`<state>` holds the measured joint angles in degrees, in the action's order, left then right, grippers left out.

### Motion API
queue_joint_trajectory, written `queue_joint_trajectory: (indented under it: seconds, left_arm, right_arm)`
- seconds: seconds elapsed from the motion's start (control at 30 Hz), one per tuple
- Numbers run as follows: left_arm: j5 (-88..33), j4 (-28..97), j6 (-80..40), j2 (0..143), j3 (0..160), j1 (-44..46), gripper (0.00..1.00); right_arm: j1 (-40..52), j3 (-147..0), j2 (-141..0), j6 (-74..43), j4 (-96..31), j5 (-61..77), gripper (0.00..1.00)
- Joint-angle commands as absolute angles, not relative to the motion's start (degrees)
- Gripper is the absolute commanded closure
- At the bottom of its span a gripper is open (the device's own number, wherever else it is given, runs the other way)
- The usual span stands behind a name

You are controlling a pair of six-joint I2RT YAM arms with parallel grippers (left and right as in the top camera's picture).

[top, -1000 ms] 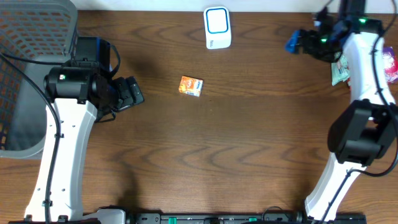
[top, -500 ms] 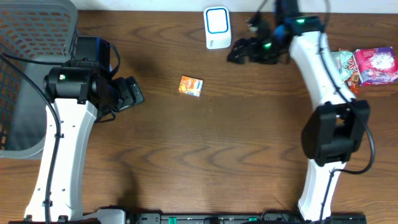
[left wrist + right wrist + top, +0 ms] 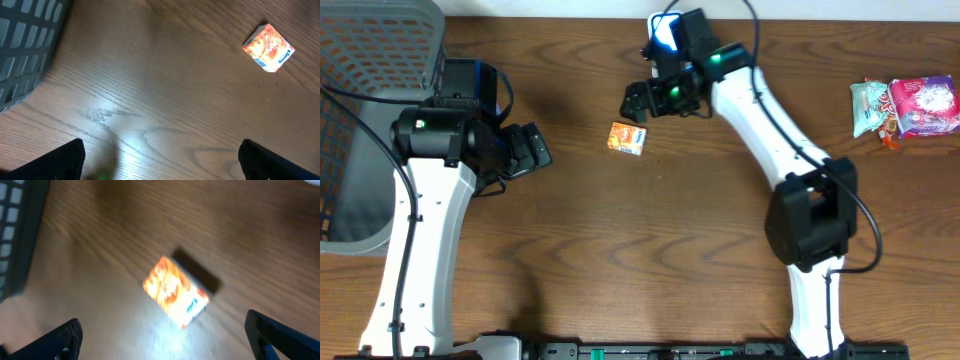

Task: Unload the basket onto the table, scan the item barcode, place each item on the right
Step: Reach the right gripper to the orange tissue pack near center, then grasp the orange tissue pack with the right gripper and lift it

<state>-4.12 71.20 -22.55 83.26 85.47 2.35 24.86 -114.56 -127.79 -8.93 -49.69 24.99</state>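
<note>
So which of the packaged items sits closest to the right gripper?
The small orange box, alone mid-table beside the right gripper; the packets lie at the far edge.

The right gripper (image 3: 634,101) has swung from far to the right of the orange box (image 3: 627,138) to just beside it, at its far edge; its arm now hides part of the white scanner (image 3: 663,30) beyond the box; the snack packets (image 3: 906,106), well right of the box, lie uncovered.

my left arm (image 3: 420,240) bent, left gripper (image 3: 533,149) wide open, empty | my right arm (image 3: 760,100) stretched leftward, right gripper (image 3: 634,101) wide open, empty
</note>
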Motion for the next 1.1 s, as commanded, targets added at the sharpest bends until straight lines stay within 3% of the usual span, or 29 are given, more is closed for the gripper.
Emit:
queue_joint_trajectory:
  seconds: [0.0, 0.2, 0.37, 0.53, 0.8, 1.07]
  left_arm:
    - [-3.6, 71.4, -23.0, 83.6, 85.3, 2.2, 0.02]
    - [-3.6, 71.4, -23.0, 83.6, 85.3, 2.2, 0.02]
    - [-3.6, 71.4, -23.0, 83.6, 85.3, 2.2, 0.02]
    - [-3.6, 71.4, -23.0, 83.6, 85.3, 2.2, 0.02]
    - [-3.6, 71.4, -23.0, 83.6, 85.3, 2.2, 0.02]
    - [-3.6, 71.4, -23.0, 83.6, 85.3, 2.2, 0.02]
  right_arm:
    - [26.7, -114.0, -131.1, -9.8, -46.3, 21.5, 0.01]
    - [27.9, -114.0, -135.9, -9.8, -42.0, 21.5, 0.01]
    - [28.0, -114.0, -137.3, -9.8, -45.0, 26.9, 0.15]
    - [28.0, -114.0, -137.3, -9.0, -51.5, 35.3, 0.21]
    - [27.9, -114.0, -135.6, -9.0, -66.1, 39.3, 0.21]
    - [27.1, -114.0, -134.5, -10.7, -61.0, 30.9, 0.21]
